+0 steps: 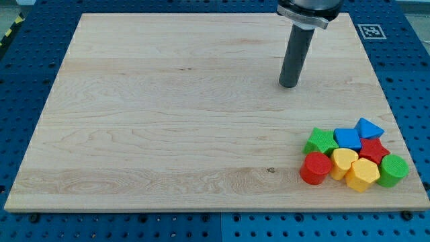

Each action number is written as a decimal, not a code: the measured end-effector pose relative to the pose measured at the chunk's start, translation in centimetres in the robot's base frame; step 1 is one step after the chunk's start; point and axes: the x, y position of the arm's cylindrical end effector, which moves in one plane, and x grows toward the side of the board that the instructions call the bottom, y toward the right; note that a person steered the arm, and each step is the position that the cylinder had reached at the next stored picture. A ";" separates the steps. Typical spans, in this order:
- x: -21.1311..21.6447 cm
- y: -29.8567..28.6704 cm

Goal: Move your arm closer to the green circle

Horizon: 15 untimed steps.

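One wooden board [168, 121], pale, lying on a blue perforated table [27, 67]; a small printed marker tag [369, 31] sits at the board's top right corner. One arm, no gripper fitted, so there is nothing to open, close or grip with: it ends in a dark straight rod whose tip [289, 85] rests on bare wood in the view's upper right, touching no block. Eight blocks, all packed together near the board's lower right corner. Listed from the view's left: a green star-like block [320, 142], a red cylinder [315, 168], a yellow rounded block [345, 161], a yellow hexagonal block [363, 175], a blue pentagon-like block [347, 138], a blue triangular block [369, 128], a red star-like block [373, 149], and the green circle [392, 169], a short cylinder at the cluster's right end, touching the yellow hexagonal block and just below the red star-like block. Status of the task, by my reckoning: barely begun or not begun. The tip stands well apart from the green circle, which lies below it and to the view's right, with the blue blocks roughly between. What remains is the whole approach, likely best made down the right side of the cluster to avoid disturbing the other blocks.
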 end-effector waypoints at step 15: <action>21.7 16.5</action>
